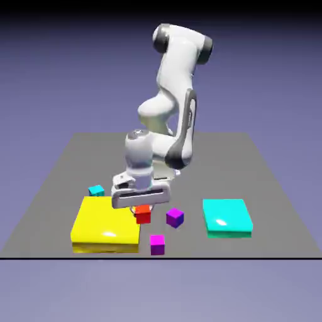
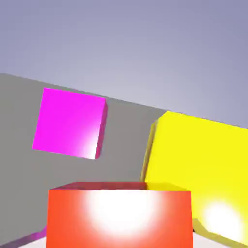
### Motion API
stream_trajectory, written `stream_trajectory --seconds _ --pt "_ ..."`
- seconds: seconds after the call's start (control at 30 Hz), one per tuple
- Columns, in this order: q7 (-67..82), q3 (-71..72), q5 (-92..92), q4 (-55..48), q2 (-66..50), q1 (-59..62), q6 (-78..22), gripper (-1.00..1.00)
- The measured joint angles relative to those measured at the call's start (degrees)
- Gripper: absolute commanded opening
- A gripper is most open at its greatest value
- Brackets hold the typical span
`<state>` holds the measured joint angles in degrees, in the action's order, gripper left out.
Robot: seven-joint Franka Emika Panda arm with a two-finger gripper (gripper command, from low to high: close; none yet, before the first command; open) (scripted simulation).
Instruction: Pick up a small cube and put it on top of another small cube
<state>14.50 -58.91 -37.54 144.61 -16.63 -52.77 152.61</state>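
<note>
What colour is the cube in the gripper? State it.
Red, clearest in the hand view.

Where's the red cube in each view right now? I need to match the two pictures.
Exterior view: the red cube sits just under the gripper, between the yellow slab and the purple cube.
Hand view: the red cube fills the bottom middle, large, hiding the fingers.
Shared landmark: the yellow slab, at the right in the hand view.

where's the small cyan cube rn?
Exterior view: small cyan cube sits on the table left of the hand, just behind the yellow slab.
</note>
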Motion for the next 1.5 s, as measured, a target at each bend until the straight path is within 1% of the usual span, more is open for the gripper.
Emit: stream_trajectory --seconds 1.5 --pt "112.0 -12.4 72.4 11.2 37.8 36.4 -19.2 -1.0"
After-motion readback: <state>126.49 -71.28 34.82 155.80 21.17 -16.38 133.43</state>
